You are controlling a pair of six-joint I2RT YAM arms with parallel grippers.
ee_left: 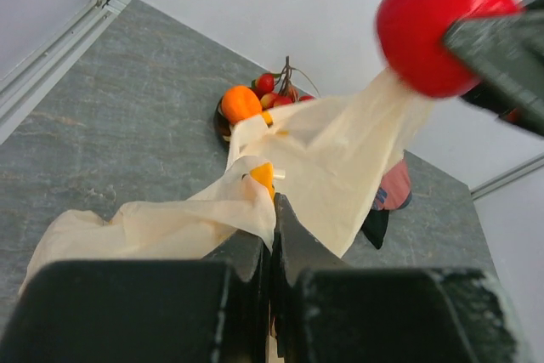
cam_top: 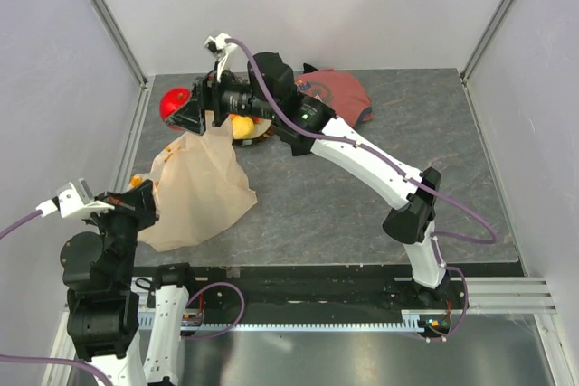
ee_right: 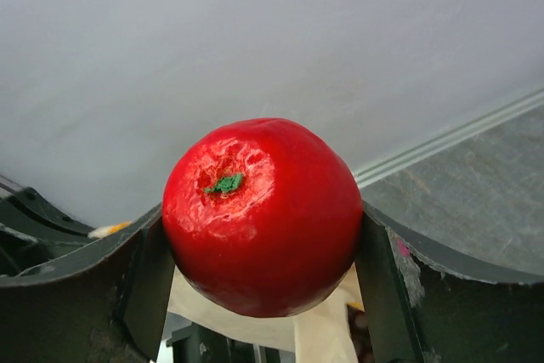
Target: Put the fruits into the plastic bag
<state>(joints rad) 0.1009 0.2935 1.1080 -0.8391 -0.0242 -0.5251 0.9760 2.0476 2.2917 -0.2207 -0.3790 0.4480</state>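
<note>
My right gripper point(cam_top: 185, 108) is shut on a shiny red apple point(ee_right: 263, 214), holding it in the air over the table's far left, above the top of the plastic bag point(cam_top: 194, 187). The same apple point(ee_left: 438, 23) shows at the top right of the left wrist view. The cream bag slopes from just under the apple down to my left gripper point(ee_left: 274, 210), which is shut on its near edge. An orange point(ee_left: 240, 104) and small red berries point(ee_left: 276, 91) lie on the dark plate point(cam_top: 264, 139) behind the bag, with a yellow fruit point(cam_top: 242, 126).
A red printed cloth point(cam_top: 339, 92) lies folded at the back of the table, right of the plate. White walls with metal rails point(cam_top: 136, 124) close the table in on the left and at the back.
</note>
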